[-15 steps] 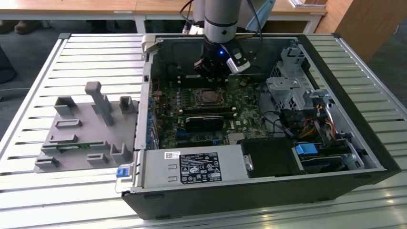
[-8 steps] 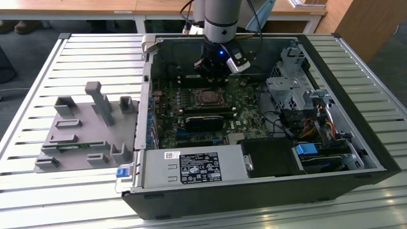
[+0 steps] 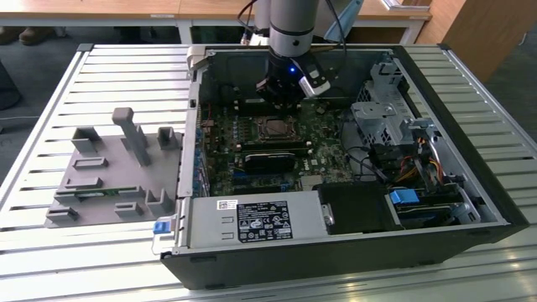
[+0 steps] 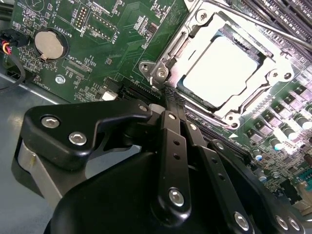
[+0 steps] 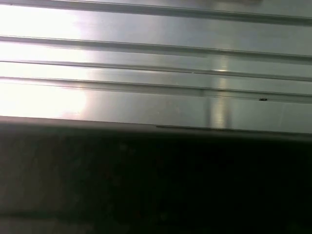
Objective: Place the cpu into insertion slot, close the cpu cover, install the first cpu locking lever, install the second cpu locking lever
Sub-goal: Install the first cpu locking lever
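the cpu (image 4: 225, 73) sat in the insertion slot (image 4: 179, 84) beneath the closed cpu cover (image 4: 273, 78), the empty gripper (image 4: 170, 97), fingers together, beside it, levers seemingly left.

Silver cpu (image 4: 222, 73), silvery cpu cover (image 4: 273, 73), green motherboard (image 4: 122, 44)
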{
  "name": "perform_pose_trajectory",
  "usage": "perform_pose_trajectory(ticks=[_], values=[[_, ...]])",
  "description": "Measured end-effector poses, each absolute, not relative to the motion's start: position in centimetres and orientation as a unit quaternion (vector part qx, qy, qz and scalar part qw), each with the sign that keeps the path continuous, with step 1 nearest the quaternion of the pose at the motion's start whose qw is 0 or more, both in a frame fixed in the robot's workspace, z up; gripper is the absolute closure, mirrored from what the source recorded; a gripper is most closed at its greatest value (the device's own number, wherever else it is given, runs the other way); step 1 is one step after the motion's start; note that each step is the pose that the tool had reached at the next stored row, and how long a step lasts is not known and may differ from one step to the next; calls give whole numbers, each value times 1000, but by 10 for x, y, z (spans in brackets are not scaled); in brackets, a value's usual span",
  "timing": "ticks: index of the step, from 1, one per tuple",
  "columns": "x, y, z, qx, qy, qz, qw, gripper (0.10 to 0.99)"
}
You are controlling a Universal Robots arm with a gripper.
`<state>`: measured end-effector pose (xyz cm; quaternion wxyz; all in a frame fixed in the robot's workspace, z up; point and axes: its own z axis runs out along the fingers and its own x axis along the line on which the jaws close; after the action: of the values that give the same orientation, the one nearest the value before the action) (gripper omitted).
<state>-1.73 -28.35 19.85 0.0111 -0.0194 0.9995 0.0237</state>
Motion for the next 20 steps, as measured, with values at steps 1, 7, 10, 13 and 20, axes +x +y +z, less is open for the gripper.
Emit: perform_pose_trajectory(ticks=[1,7,10,13,20], values=[[-17,-283,198,-19,999,24,11,980],[-17,-284,196,-19,1000,22,11,980],[-17,-284,196,-19,1000,22,11,980],[-17,-283,199,-19,999,23,11,980],[-17,-284,209,-19,1000,22,11,980]])
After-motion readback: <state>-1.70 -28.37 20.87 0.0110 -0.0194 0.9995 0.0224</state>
